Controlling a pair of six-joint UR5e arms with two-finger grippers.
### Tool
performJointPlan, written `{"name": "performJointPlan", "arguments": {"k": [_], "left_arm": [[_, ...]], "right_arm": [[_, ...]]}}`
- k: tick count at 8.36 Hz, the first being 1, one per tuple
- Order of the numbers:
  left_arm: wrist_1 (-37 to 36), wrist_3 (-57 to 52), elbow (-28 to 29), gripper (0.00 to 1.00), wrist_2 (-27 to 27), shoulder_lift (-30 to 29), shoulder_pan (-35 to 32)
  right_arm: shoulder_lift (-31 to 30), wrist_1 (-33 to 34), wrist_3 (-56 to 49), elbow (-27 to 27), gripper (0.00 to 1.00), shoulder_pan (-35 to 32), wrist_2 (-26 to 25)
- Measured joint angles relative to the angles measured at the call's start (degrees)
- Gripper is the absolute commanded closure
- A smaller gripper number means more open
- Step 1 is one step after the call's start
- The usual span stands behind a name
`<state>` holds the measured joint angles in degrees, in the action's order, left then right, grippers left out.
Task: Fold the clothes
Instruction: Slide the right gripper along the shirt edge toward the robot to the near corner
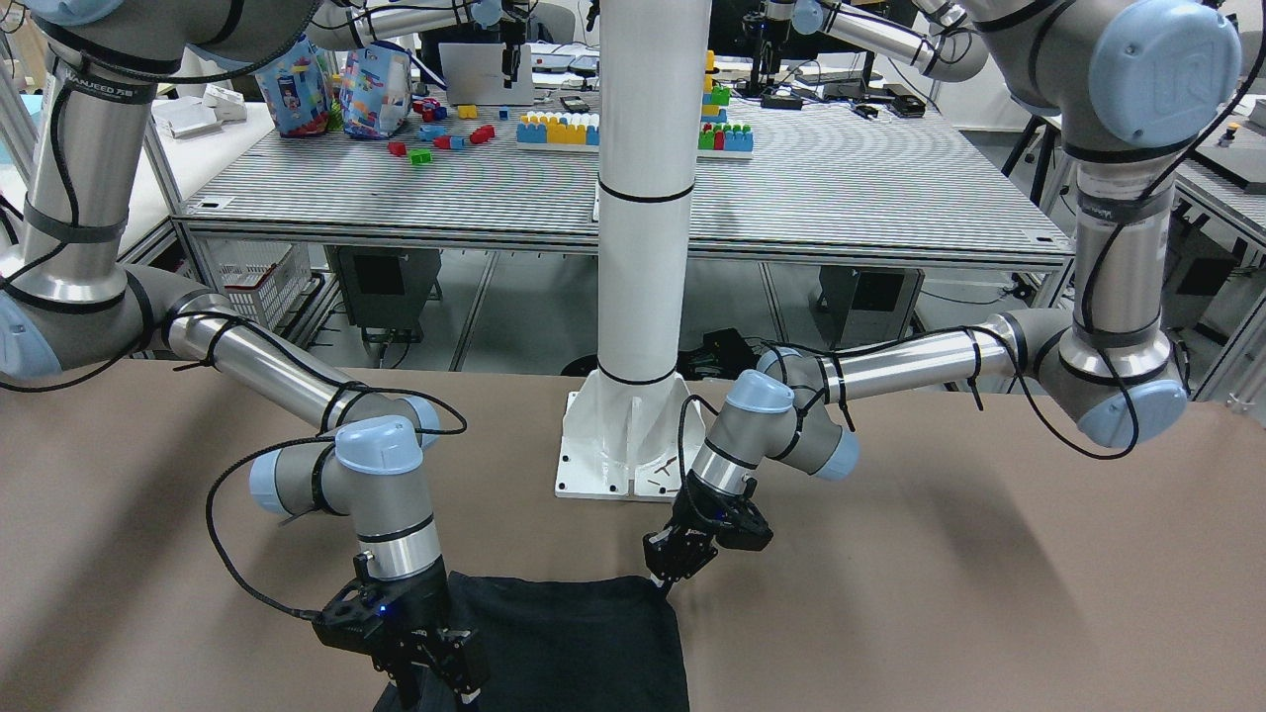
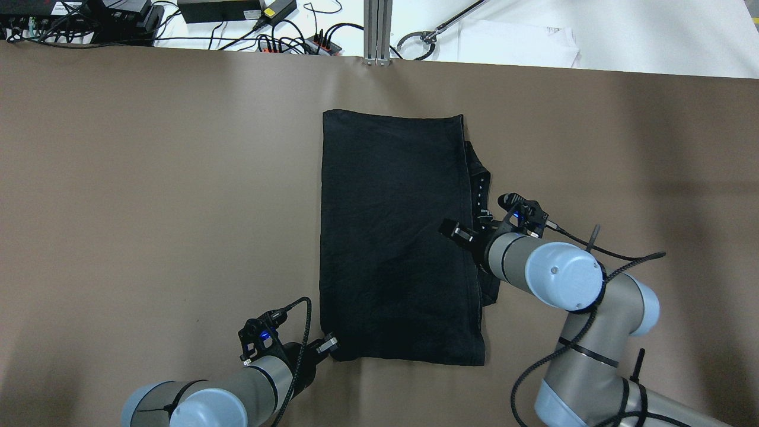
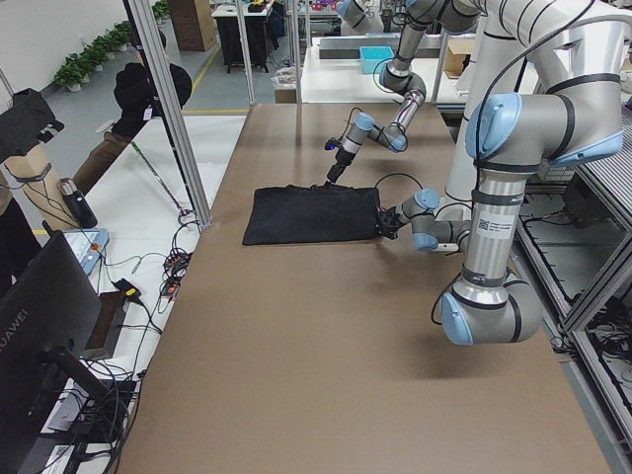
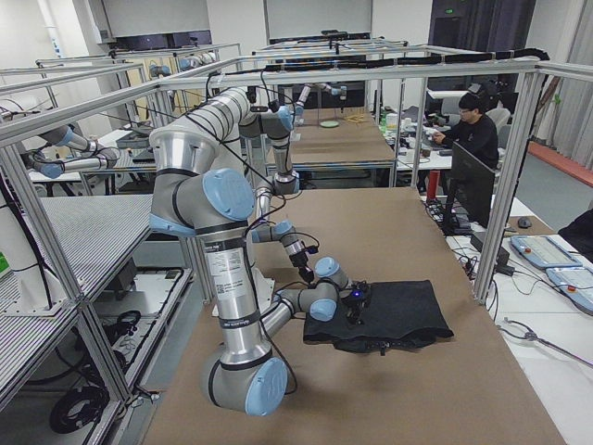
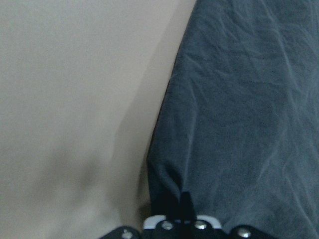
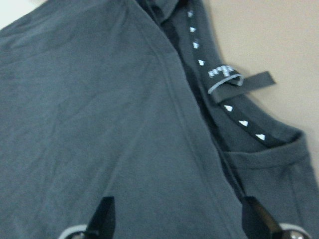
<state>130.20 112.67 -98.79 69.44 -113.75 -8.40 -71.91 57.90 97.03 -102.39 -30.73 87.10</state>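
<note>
The brown table [image 2: 148,178] carries the black garment [image 2: 391,237] flat at the centre of the overhead view. It is a tall rectangle with its long edges running from 12 to 6 o'clock.

My left claw [image 2: 329,347] sits at the cloth's 7 o'clock corner. The left wrist view shows the fabric puckering into the fingers there, so I take it as clenched on that corner. My right claw [image 6: 178,214] hangs over the 3 o'clock edge with its fingers spread wide and nothing between them. The collar [image 2: 480,196] with its printed neck tape [image 6: 234,82] pokes out from under the top layer at about 2 o'clock.

To do the step well, I judge that my right claw must come down on the cloth's 5 o'clock corner. It should take every layer at once, or the upper sheet will slide off the one below. It should also pinch at a point that matches my left corner, so the fold line runs straight. Both claws should then lift level and carry the cloth over together, slowly, because soft fabric sags and drags between two grips.
</note>
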Motion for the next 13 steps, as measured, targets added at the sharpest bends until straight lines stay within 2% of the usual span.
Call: {"name": "performJointPlan", "arguments": {"k": [2, 3, 5, 7, 10, 13], "left_arm": [[-0.07, -0.18, 0.00, 1.00, -0.17, -0.09, 0.04], [-0.10, -0.23, 0.00, 1.00, -0.28, -0.09, 0.04], [-0.12, -0.26, 0.00, 1.00, -0.32, -0.03, -0.01], [-0.12, -0.32, 0.02, 1.00, -0.34, 0.06, -0.03], [-0.12, -0.34, 0.07, 1.00, -0.36, 0.09, -0.04], [-0.12, -0.35, 0.20, 1.00, -0.50, 0.11, -0.03]], "right_arm": [[-8.56, -0.09, 1.41, -4.74, 0.12, 3.10, -0.60], [-10.29, -0.48, 3.62, -5.31, 0.12, 5.17, -1.92], [-8.89, -0.82, 6.99, -4.24, 0.13, 9.35, -6.51], [-5.86, -0.89, 8.54, -1.07, 0.13, 10.77, -9.48], [-5.64, -0.87, 8.15, -0.56, 0.11, 10.85, -9.69], [-7.19, -0.86, 7.14, -2.47, 0.10, 10.79, -8.64]]}}
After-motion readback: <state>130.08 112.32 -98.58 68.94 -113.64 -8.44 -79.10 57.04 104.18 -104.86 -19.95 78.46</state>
